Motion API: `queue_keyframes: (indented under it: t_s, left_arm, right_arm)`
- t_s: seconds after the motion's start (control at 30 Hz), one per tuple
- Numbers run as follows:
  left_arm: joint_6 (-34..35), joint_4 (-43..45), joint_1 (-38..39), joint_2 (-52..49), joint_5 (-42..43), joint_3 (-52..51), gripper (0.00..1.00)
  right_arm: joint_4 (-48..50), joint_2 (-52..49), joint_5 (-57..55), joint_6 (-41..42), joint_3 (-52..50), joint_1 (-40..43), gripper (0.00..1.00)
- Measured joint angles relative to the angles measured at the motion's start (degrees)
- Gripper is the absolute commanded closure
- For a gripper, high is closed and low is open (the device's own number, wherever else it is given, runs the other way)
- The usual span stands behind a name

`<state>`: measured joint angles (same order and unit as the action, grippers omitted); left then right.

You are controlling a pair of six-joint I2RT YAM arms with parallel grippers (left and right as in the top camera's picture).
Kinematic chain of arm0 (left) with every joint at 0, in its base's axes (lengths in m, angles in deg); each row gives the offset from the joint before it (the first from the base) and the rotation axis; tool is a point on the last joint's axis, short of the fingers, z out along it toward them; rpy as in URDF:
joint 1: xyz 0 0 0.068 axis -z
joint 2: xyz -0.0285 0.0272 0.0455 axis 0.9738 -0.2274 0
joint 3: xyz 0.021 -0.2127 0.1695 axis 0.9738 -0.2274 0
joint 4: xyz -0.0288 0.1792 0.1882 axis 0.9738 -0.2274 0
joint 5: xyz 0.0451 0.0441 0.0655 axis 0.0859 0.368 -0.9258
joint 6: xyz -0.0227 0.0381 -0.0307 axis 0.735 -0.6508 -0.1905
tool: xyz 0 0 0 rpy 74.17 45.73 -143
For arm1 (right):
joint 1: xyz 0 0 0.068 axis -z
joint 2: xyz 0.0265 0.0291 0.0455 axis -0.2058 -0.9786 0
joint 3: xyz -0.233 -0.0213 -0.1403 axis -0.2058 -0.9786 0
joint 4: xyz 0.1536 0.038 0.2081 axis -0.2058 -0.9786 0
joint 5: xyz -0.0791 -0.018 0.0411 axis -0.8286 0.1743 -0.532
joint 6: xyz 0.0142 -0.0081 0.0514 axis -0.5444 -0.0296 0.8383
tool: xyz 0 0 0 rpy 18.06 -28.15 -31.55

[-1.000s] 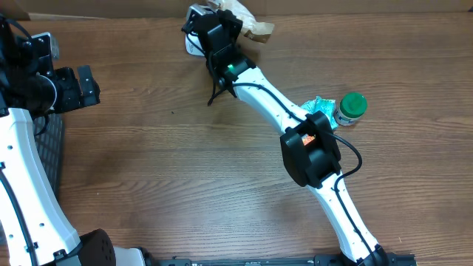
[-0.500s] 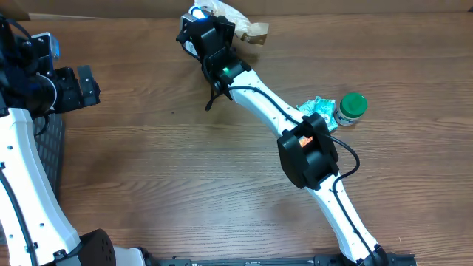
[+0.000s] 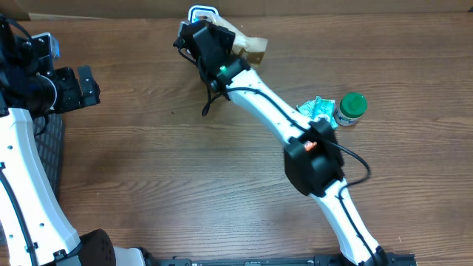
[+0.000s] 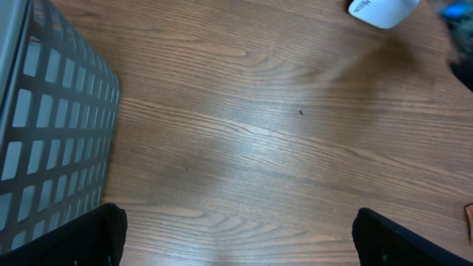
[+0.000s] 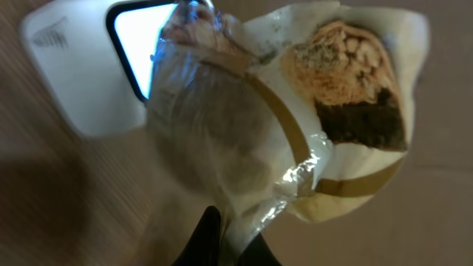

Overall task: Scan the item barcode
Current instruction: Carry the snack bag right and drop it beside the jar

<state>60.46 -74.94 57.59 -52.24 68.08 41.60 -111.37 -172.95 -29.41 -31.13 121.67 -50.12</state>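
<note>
Overhead, the right arm (image 3: 266, 111) hides most of the white scanner with lit window (image 3: 203, 12). No barcode can be made out. The window shows clearer than a second ago. The clear-and-cream snack packet (image 5: 295, 111) sits far centre, against the scanner, with its long axis left-right and its free end pointing right. It is pinched in the right gripper (image 5: 230, 240). The left gripper (image 4: 238, 229) gapes wide.

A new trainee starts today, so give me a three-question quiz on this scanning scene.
1. True or false: the right gripper grips a packet near the scanner.
2. Which gripper is open? A. left gripper B. right gripper
3. Fill in: the jar has a ___ lid.
Key: 1 true; 2 A; 3 green.
</note>
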Motion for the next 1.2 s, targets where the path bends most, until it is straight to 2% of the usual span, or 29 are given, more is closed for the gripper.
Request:
queue_keyframes:
  t_s: [0.03, 0.13, 0.3, 0.47, 0.6, 0.7, 0.87, 1.03, 1.2]
  left_arm:
    - [0.0, -0.09, 0.0, 0.0, 0.0, 0.0, 0.0]
    - [0.0, 0.07, 0.0, 0.0, 0.0, 0.0, 0.0]
    - [0.0, -0.04, 0.0, 0.0, 0.0, 0.0, 0.0]
    - [0.0, -0.02, 0.0, 0.0, 0.02, 0.0, 0.0]
    - [0.0, -0.07, 0.0, 0.0, 0.0, 0.0, 0.0]
    - [0.0, -0.04, 0.0, 0.0, 0.0, 0.0, 0.0]
    - [0.0, -0.04, 0.0, 0.0, 0.0, 0.0, 0.0]
    - [0.0, -0.04, 0.0, 0.0, 0.0, 0.0, 0.0]
    - [0.0, -0.04, 0.0, 0.0, 0.0, 0.0, 0.0]
  right_arm:
    - [-2.38, 2.1, 1.88, 3.04, 0.0, 0.0, 0.96]
    - [-19.91, 16.28, 17.25, 20.65, 0.13, 0.46, 0.96]
    - [-37.83, 31.43, 47.08, 35.56, 1.27, 5.22, 0.96]
    - [-53.27, 33.81, 68.13, 40.04, 1.68, 14.4, 0.96]
    - [-64.7, 30.1, 80.41, 34.51, 1.03, 22.49, 0.96]
    - [-65.92, 29.11, 84.87, 30.86, 0.15, 26.88, 0.96]
    - [-64.67, 29.11, 86.05, 28.61, -4.74, 30.88, 0.96]
    - [-56.19, 29.05, 78.36, 30.6, -18.67, 31.67, 0.96]
    - [-47.74, 28.76, 63.58, 39.82, -30.38, 32.89, 0.96]
